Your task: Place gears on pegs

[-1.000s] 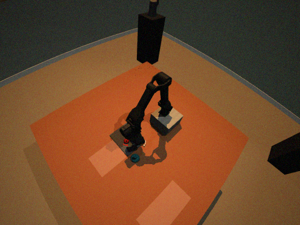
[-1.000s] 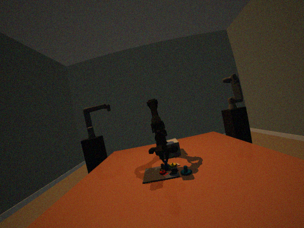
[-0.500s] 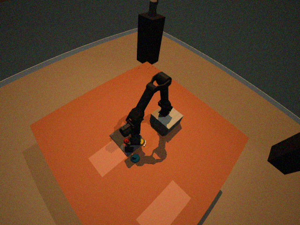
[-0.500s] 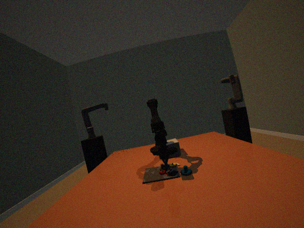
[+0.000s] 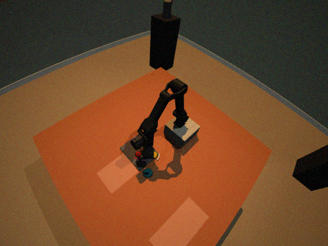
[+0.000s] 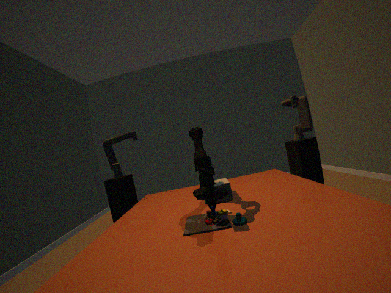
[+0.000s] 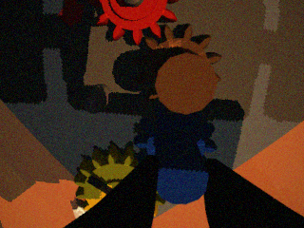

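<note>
The grey board [image 5: 127, 149] [image 6: 193, 226] [image 7: 237, 43] carries the red gear [image 5: 138, 155] [image 6: 208, 221] [image 7: 142, 25] and the yellow gear [image 5: 155, 155] [image 6: 223, 211] [image 7: 114, 171] with its black stripe. A brown-orange gear [image 7: 186, 83] with a round knob is on the board beside the red gear, its teeth close to the red teeth. My gripper [image 7: 180, 166] is shut on the knob of a blue gear [image 7: 182, 186], over the board between the brown-orange and yellow gears. Whether the blue gear sits flat is hidden. A teal gear [image 5: 147, 172] [image 6: 239, 220] stands on the table beside the board.
The white arrow [image 5: 158, 156] [image 7: 79, 212] lies beside the yellow gear. A short dark peg [image 7: 95, 95] shows on the board, left of the brown-orange gear in the wrist view. The pale-topped base block [image 5: 191, 127] [image 6: 225, 189] is behind the board. Dark shadows cover part of the board.
</note>
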Robot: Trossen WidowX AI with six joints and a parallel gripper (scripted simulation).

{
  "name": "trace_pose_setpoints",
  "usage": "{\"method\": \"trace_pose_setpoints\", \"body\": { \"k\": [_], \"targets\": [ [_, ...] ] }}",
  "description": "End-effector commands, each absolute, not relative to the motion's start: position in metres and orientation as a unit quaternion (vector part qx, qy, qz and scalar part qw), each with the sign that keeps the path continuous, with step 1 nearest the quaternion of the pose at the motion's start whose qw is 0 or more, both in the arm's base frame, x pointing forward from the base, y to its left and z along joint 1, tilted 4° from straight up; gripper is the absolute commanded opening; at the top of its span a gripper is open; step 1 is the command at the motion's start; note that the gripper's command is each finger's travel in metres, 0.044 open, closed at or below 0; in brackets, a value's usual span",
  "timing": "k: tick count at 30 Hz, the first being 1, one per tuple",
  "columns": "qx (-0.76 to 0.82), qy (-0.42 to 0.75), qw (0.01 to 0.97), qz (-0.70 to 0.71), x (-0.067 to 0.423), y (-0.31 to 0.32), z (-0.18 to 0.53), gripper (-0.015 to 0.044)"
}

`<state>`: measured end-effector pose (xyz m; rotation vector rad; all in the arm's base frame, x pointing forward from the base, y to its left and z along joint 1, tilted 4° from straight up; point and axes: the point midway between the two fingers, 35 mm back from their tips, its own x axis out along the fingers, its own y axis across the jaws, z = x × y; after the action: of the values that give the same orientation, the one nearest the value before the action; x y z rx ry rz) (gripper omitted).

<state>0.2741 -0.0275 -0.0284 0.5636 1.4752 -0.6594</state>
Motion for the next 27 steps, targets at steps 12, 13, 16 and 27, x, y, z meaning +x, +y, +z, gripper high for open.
{"method": "trace_pose_setpoints", "body": {
  "k": [12,13,16,27],
  "targets": [
    [0.120,0.696,0.690,-0.161,0.2732,-0.0250,-0.0308,0.0000],
    [0.119,0.696,0.690,-0.159,0.2728,-0.0253,-0.0309,0.0000],
    [0.124,0.695,0.689,-0.165,0.2727,-0.0260,-0.0310,0.0000],
    [0.204,0.671,0.670,-0.245,0.2748,-0.0269,-0.0316,0.0000]
  ]
}}
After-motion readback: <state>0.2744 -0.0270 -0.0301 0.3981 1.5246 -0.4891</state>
